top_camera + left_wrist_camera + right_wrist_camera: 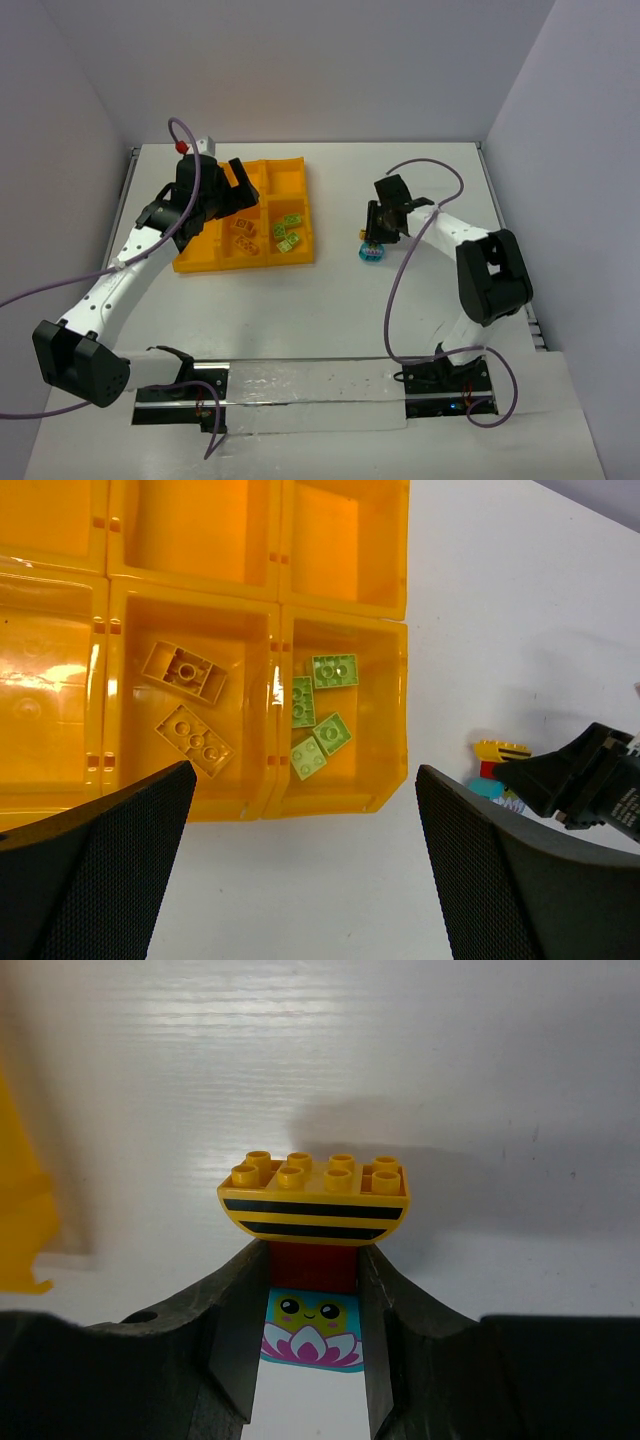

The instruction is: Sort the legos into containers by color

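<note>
A small stack of legos (372, 250) stands on the table right of the tray. It has a yellow black-striped brick (315, 1200) on top, a red brick (312, 1265) in the middle and a light blue brick (312, 1330) with a printed face below. My right gripper (312, 1290) is shut on the stack, with both fingers (235, 1330) pressed against the red brick's sides. The orange-yellow tray (340, 805) holds several lime green legos (320, 715) in its near right compartment and two yellow ones (190, 705) in the compartment beside it. My left gripper (305, 772) hangs open over the tray, holding nothing.
The tray's far compartments (200, 530) look empty. White walls close the table at the back and on both sides. The right arm's purple cable (400, 270) loops over the table near the stack.
</note>
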Robot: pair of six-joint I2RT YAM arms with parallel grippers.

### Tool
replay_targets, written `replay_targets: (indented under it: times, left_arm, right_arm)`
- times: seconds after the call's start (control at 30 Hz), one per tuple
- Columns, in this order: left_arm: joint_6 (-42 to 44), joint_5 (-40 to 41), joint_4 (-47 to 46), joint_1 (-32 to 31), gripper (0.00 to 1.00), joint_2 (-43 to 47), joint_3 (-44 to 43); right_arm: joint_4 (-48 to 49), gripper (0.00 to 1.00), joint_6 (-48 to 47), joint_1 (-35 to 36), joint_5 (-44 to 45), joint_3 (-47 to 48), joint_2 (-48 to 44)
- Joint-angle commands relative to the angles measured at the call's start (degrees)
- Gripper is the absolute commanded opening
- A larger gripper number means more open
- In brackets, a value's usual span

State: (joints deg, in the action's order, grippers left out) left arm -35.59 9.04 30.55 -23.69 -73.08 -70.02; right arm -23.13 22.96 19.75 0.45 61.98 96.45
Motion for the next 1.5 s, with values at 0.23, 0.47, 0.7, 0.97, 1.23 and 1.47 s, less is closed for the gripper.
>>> replay_targets:
  times: [0.23, 0.47, 0.7, 0.97, 1.23, 1.47]
  left_arm:
    - [-3.83, -14.06, -8.83, -3.42, 0.96, -2.04, -2.97]
    - [-6.31, -23.33, -12.67, -8.85, 0.95, -8.85, -6.3]
    - [-10.65, -32.53, -14.28, -9.45, 0.95, -17.39, -9.01]
    - [-14.35, -38.15, -17.67, -9.63, 0.92, -23.48, -9.16]
    - [-16.44, -42.3, -20.95, -10.5, 0.87, -26.62, -8.95]
    - [-17.52, -43.81, -23.33, -10.57, 0.65, -27.38, -7.87]
  right_arm:
    - [7.6, 0.1, -2.78, 2.62, -13.14, 1.63, -16.42]
    - [8.19, 0.11, -4.51, 7.27, -12.49, 2.27, -16.75]
    - [8.36, 0.11, -5.38, 9.44, -12.76, 2.1, -18.24]
    - [8.44, 0.12, -6.01, 10.05, -13.37, 1.83, -19.83]
    - [8.15, 0.12, -6.13, 10.52, -13.58, 1.96, -20.52]
    - [7.66, 0.12, -6.44, 10.83, -13.54, 2.45, -20.43]
